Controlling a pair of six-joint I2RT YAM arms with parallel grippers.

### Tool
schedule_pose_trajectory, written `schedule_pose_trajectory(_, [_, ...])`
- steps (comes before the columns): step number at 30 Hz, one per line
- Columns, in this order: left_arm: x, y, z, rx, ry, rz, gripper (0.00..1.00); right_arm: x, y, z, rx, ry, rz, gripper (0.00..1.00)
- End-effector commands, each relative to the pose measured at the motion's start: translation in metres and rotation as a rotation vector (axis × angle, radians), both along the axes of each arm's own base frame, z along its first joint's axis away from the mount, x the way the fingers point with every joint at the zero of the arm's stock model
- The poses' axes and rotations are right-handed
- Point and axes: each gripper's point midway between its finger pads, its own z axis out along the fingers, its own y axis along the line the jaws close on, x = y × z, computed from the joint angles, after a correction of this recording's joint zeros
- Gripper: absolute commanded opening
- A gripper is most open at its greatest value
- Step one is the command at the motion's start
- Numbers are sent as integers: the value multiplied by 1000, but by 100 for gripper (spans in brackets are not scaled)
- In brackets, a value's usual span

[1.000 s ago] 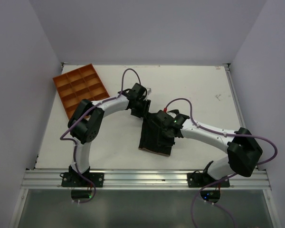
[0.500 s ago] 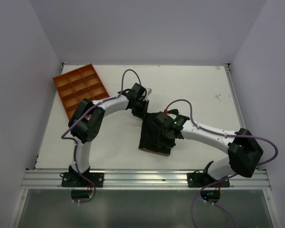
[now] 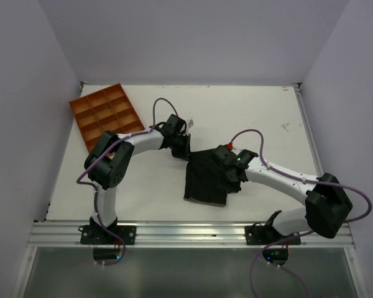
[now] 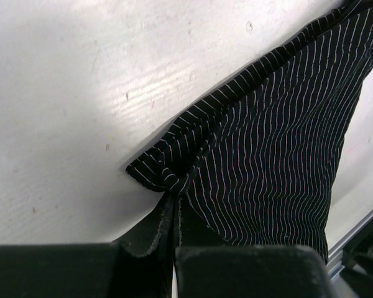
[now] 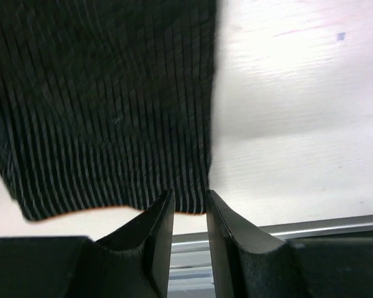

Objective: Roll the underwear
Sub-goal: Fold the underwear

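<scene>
Underwear lies on the white table, a little to the near side of the middle, between the two arms. An orange compartment tray sits well apart at the far left. The garment is black with fine stripes and mostly flat, its long axis running far to near, with a thin reddish hem at the near end.

The left gripper is at the garment's far-left corner, so the cloth stretches away from it toward the near right. The right gripper sits on the right edge, about midway along.

In the left wrist view the fingers are clenched with a bunched corner of fabric drawn in between them, which is a grasp. The right jaws stand a little apart, with the garment's right edge lined up with their gap. Whether they nip it I cannot tell.

The roll would likely start from the far end the left arm holds and run along the long axis toward the near hem.
</scene>
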Motion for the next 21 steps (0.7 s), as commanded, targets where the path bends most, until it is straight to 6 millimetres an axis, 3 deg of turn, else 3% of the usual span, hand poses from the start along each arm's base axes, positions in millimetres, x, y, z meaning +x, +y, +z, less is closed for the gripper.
schedule_pose_trajectory(1, [-12, 12, -4, 21, 52, 110, 0, 14, -37, -6, -88, -15, -80, 31])
schedule_pose_trajectory(3, [-15, 20, -11, 60, 59, 146, 0, 31, -54, -4, -87, -19, -113, 31])
schedule_pose_trajectory(5, [-20, 21, -10, 71, 72, 176, 0, 56, -58, 1, -38, -43, -137, 32])
schedule_pose_trajectory(7, [-27, 17, -10, 77, 75, 196, 0, 79, -51, 11, 12, -69, -90, 33])
schedule_pose_trajectory(9, [-32, 16, -11, 94, 74, 218, 0, 96, -53, 3, 17, -37, -76, 35])
schedule_pose_trajectory(10, [-37, 12, -10, 100, 72, 215, 0, 109, -48, 9, 36, -48, -75, 38])
schedule_pose_trajectory(16, [-54, 2, -11, 176, 52, 212, 0, 142, -49, -11, 42, -14, -76, 38])
schedule_pose_trajectory(21, [-53, 9, -6, 188, 32, 269, 0, 157, -58, -28, 52, 35, -110, 34])
